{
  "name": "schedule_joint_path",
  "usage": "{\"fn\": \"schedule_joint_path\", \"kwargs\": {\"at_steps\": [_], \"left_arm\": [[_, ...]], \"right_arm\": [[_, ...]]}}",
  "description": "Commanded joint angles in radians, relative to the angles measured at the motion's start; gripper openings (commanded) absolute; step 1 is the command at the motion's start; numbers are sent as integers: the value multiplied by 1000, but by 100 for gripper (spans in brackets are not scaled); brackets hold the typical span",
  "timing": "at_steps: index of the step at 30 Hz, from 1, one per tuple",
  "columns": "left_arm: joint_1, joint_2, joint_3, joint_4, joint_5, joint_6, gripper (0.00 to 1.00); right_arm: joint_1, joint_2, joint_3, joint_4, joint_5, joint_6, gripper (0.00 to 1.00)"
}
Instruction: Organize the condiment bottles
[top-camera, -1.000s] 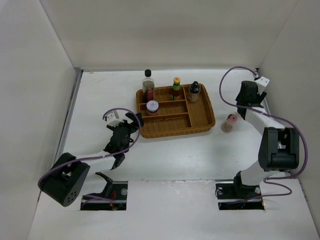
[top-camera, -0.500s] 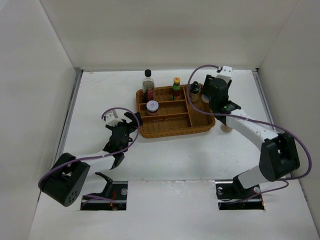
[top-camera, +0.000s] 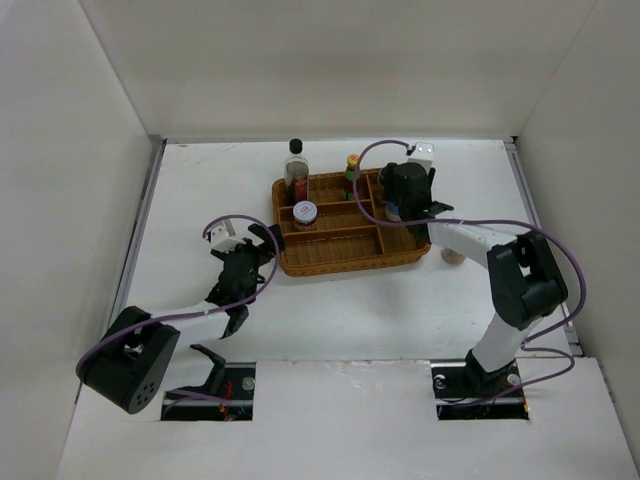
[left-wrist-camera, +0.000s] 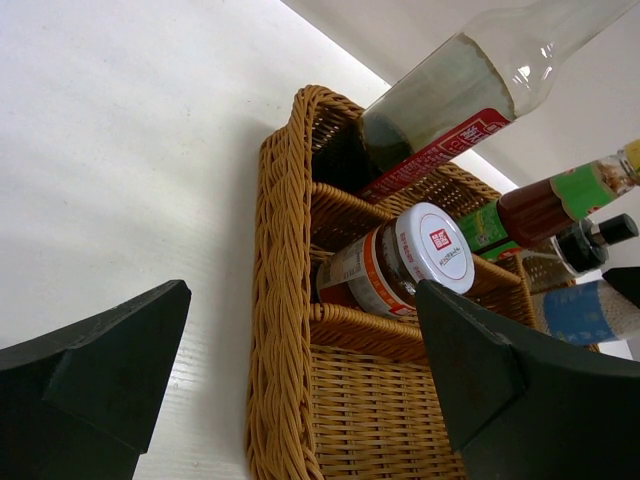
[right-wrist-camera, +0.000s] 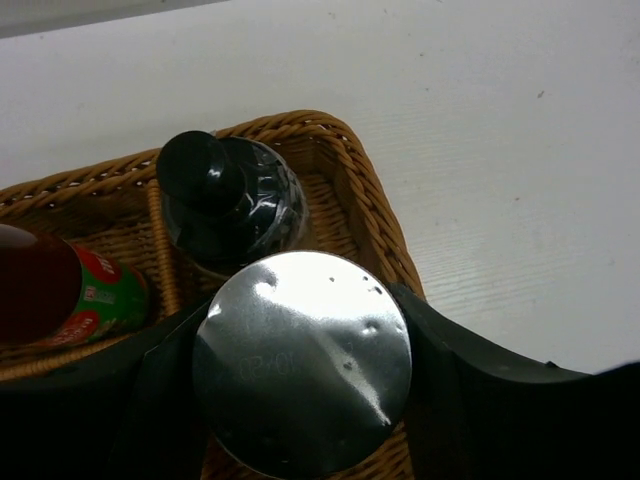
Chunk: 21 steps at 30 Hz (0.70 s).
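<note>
My right gripper (top-camera: 398, 203) is shut on the silver-capped blue-labelled bottle (right-wrist-camera: 300, 360) and holds it over the back right compartment of the wicker tray (top-camera: 400, 250). The black-capped spice shaker (right-wrist-camera: 225, 200) stands just behind the bottle. The green sauce bottle (top-camera: 352, 172), the tall clear bottle (top-camera: 296, 165) and the pink-lidded jar (top-camera: 305, 213) stand in the tray. The pink-capped shaker (top-camera: 452, 258) is on the table right of the tray, mostly hidden by my right arm. My left gripper (top-camera: 262, 245) is open and empty at the tray's left edge.
In the left wrist view the tray's left rim (left-wrist-camera: 280, 300) lies between my open fingers, with the jar (left-wrist-camera: 400, 265) and the tall bottle (left-wrist-camera: 470, 90) beyond it. White walls enclose the table on three sides.
My right arm has swung left from the table's right side to over the tray's back right corner. The left arm has not moved.
</note>
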Motion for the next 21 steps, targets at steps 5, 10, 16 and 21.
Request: {"fn": "schedule_joint_path", "kwargs": {"at_steps": [5, 10, 16, 21], "left_arm": [[9, -10, -4, 45, 9, -9, 100], [-1, -15, -3, 46, 4, -9, 100], [-6, -22, -4, 46, 4, -11, 100], [-12, -16, -3, 45, 12, -19, 100]], "right_arm": [[38, -20, 23, 106, 15, 0, 86], [38, -170, -35, 53, 25, 6, 91], [15, -447, -228, -13, 141, 56, 92], [-56, -599, -386, -121, 267, 134, 94]]}}
